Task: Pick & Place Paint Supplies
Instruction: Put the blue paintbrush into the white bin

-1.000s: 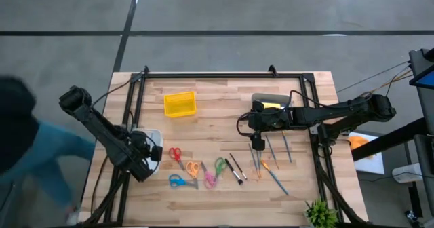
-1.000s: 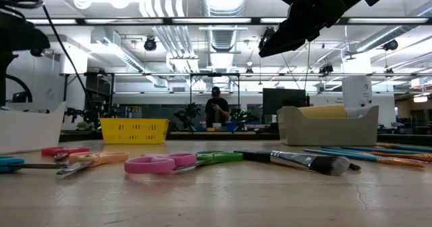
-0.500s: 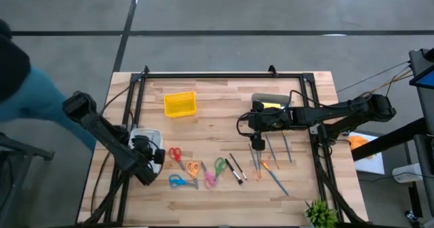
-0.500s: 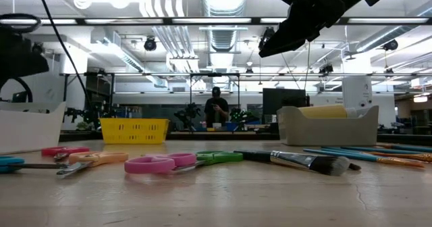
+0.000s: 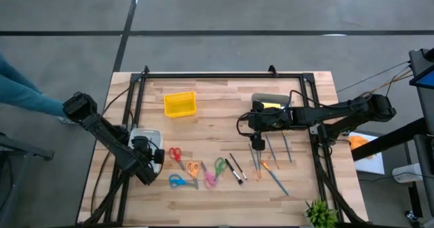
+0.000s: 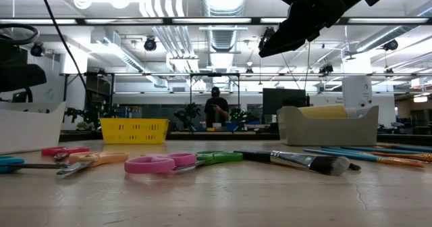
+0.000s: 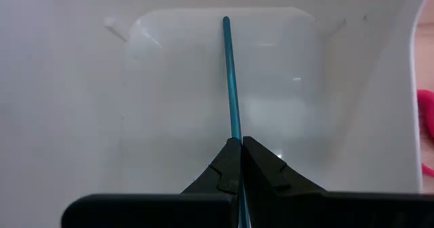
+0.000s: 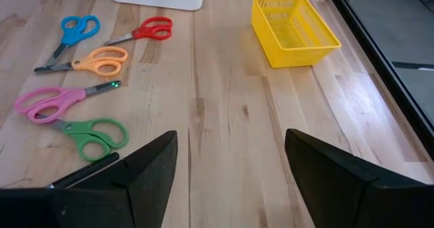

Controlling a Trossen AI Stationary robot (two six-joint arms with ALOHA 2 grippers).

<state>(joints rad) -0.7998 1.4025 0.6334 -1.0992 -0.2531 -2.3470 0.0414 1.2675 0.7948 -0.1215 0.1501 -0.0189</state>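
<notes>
Left pincer (image 7: 239,146) clenches a teal stick (image 7: 230,85) inside the white bin (image 7: 81,119); right pincer (image 8: 227,167) hangs released above the tabletop (image 8: 224,99).

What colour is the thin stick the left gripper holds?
Teal thin stick; clearest in the left wrist view, over the white bin.

Bare bench (image 5: 224,123) lies open between the yellow basket (image 5: 180,104) at 11 o'clock and the scissors row (image 5: 195,169) at 7; brushes (image 5: 271,161) crowd 5 o'clock, and the grey tray (image 5: 270,100) blocks 1.
</notes>
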